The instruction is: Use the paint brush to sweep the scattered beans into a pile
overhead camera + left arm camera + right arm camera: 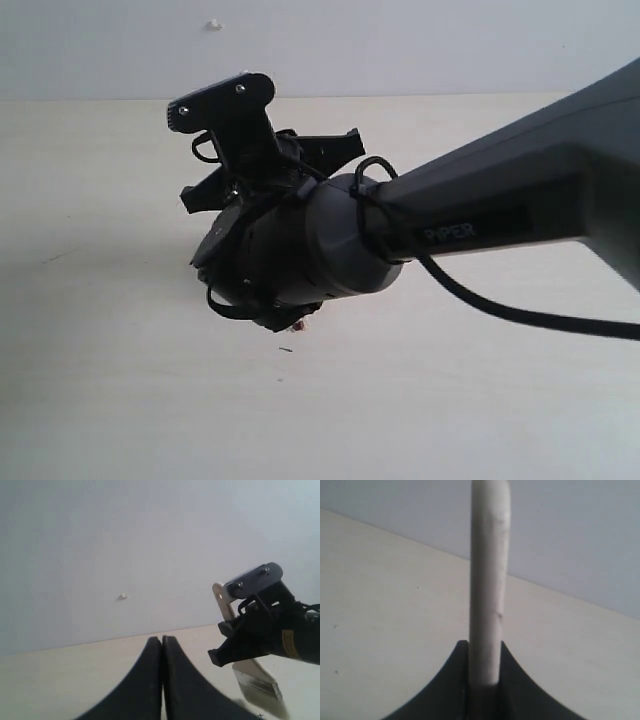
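**A:** Well, the paint brush (490,580) sits in the right gripper (484,652), jaws pinched on the pale wooden handle, smooth with a rounded edge.

**B:** And the beans (298,326)?

**A:** Hardly showing! One reddish-brown speck peeks out by the brush's working end, under the dark wrist. Whether a pile exists I can't tell; the right arm (520,200) covers that patch.

**B:** What about the brush head?

**A:** A shiny silver ferrule (257,680), flat and wide, with off-white bristles below it that seem to reach the table (100,400).

**B:** So where's the danger?

**A:** Tiny round beans roll. I'd say a quick flick would scatter them away from the brush instead of gathering them. Soft bristles splay too, so a light stroke may ride over them. And that slick handle could twist in such a narrow pinch.

**B:** The other gripper?

**A:** The left gripper (162,642) is off to the side of the brush, black tapered fingers pressed together on nothing.

**B:** Surroundings?

**A:** A pale, matte tabletop under the brush, and a plain grey-white wall (400,40) beyond it.
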